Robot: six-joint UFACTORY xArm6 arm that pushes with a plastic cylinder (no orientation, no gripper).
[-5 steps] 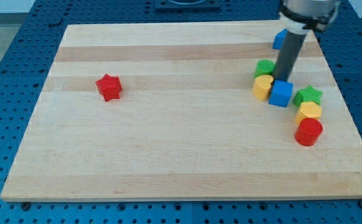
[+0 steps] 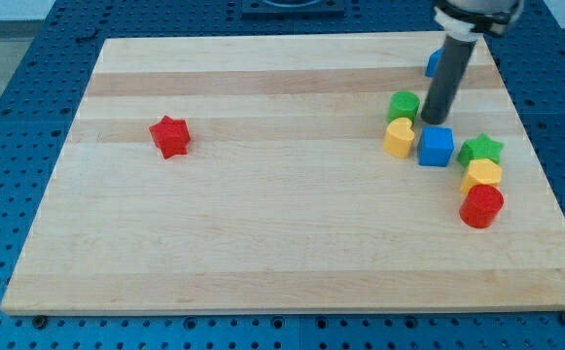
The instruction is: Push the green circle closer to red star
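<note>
The green circle sits on the wooden board at the view's right, just above a yellow block. The red star lies far off at the view's left. My tip stands just to the right of the green circle, touching or almost touching it, and just above the blue cube.
A green star, a yellow block and a red cylinder are stacked down the right side. Another blue block shows behind the rod near the top right. The board's right edge is close.
The rod has moved left. The green circle and the yellow block below it have slid a little to the left. The blue cube has shifted slightly; the other blocks have not moved.
</note>
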